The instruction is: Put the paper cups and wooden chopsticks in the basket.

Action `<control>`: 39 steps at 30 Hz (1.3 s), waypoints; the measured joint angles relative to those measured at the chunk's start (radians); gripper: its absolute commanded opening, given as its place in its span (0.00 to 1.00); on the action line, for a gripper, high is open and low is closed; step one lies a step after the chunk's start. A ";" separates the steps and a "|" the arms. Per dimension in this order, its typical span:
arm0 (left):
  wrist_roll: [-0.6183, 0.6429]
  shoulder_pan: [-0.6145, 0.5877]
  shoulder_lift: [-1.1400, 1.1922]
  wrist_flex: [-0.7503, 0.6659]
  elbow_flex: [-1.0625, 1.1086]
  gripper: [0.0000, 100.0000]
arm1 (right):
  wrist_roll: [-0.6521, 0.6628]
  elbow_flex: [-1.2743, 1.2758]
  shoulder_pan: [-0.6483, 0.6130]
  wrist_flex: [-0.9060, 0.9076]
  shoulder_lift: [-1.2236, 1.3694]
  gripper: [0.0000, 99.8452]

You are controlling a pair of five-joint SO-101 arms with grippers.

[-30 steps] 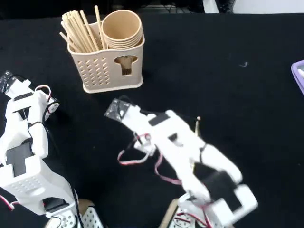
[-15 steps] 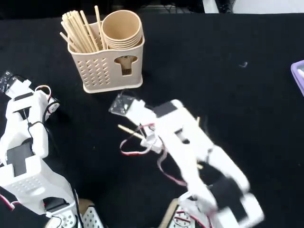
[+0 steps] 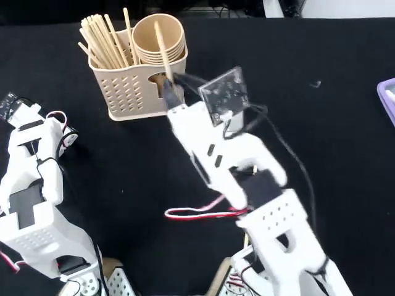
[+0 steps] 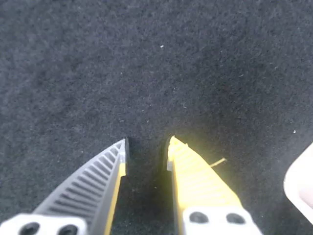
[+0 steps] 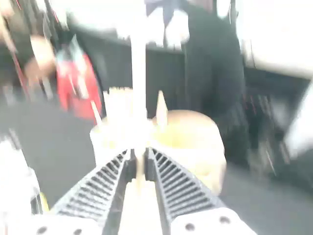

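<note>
Black cloth is spread under the basket (image 3: 139, 92), where the paper cups (image 3: 145, 36) are stacked. One chopstick (image 3: 162, 49) is pinched upright by the right gripper (image 3: 171, 91) — ready to be dropped in (beside the cups). The left gripper (image 4: 145, 147) is partly open, empty

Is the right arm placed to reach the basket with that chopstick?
Probably yes. The right gripper, shut on the chopstick, sits at the basket front wall near the cups, with nothing between.
</note>
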 measured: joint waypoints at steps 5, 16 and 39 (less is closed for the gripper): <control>0.000 0.000 0.000 0.000 0.000 0.15 | -0.008 -0.048 -0.110 -0.408 0.180 0.01; 0.000 0.000 0.000 0.000 0.000 0.15 | -0.009 -0.577 -0.091 -0.474 0.756 0.02; 0.003 0.002 0.000 0.021 -0.003 0.15 | -0.015 -1.073 -0.061 0.476 0.569 0.01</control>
